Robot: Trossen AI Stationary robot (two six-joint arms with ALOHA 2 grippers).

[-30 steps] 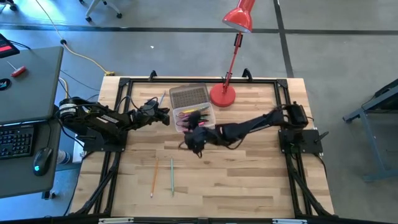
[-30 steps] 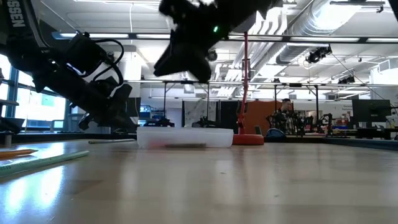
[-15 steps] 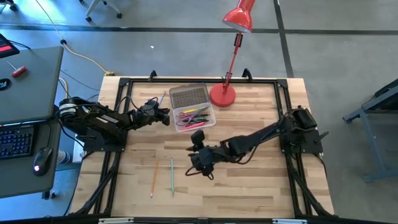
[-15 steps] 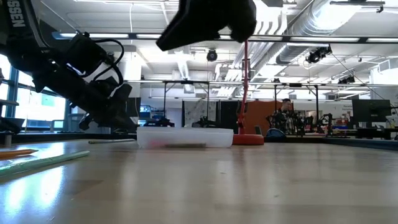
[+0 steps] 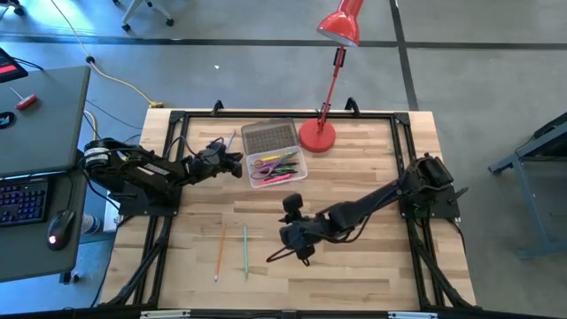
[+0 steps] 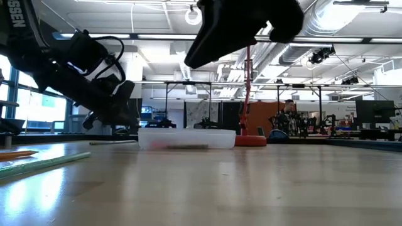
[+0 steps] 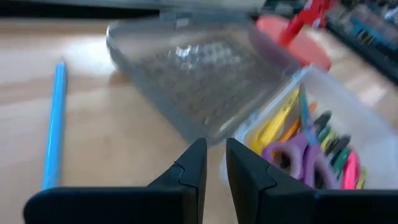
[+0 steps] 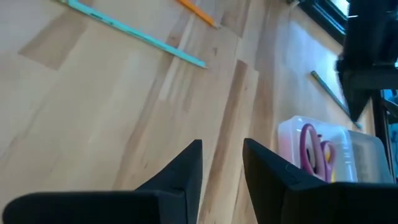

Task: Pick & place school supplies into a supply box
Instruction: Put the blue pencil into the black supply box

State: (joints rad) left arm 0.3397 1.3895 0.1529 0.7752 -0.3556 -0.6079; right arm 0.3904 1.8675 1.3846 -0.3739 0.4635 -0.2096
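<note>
The supply box (image 5: 277, 167) sits at the table's far middle with its ribbed lid (image 5: 268, 137) swung open toward the far edge. Inside lie pens, a pink marker and purple scissors (image 7: 300, 159). An orange pencil (image 5: 219, 252) and a teal one (image 5: 245, 251) lie flat near the near-left part of the table. Another thin pencil (image 5: 232, 140) lies left of the lid. My left gripper (image 5: 234, 163) hovers just left of the box, narrowly open and empty. My right gripper (image 5: 297, 236) hangs over the table's middle, right of the two pencils, open and empty.
A red lamp stands with its round base (image 5: 317, 136) right of the lid. A black frame (image 5: 177, 118) runs along the table's edges. Bare wood (image 5: 354, 275) spreads to the right and near side of my right gripper.
My right gripper has drawn back from above the box toward the table's near edge and slightly right, and now hangs over the table's middle. The box contents, hidden under it before, show fully.
</note>
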